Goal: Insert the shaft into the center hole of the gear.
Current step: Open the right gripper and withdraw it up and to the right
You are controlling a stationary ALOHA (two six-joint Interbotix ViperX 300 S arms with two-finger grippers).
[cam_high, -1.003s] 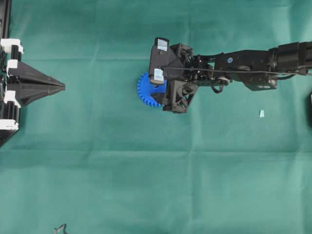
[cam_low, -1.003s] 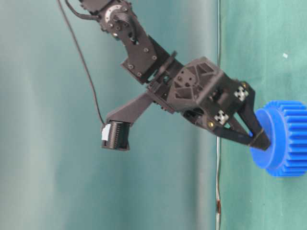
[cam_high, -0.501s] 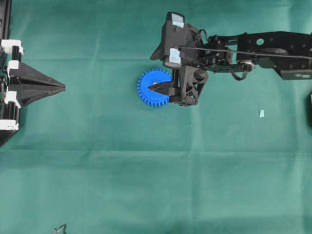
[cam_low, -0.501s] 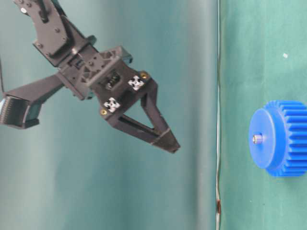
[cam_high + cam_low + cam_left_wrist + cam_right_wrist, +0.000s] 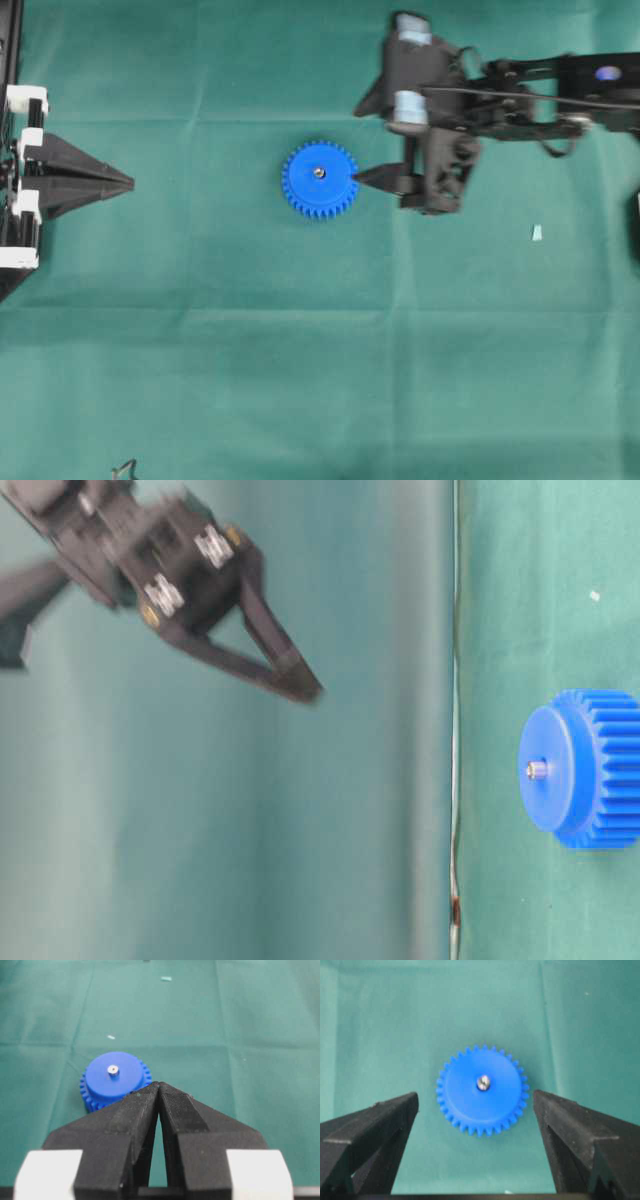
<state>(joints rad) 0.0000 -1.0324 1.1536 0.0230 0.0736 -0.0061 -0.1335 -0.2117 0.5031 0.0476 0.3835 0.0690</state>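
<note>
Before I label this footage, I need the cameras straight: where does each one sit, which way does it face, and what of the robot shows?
Overhead: above, facing down on the gear; left gripper shut, right gripper beside the gear.
Table-level: low and turned sideways, facing the gear's face and shaft; the right gripper is blurred and clear of it.
Left wrist: over the shut gripper, gear beyond.
Right wrist: between open fingers, onto the gear.
All four show the shaft standing in the gear.
</note>
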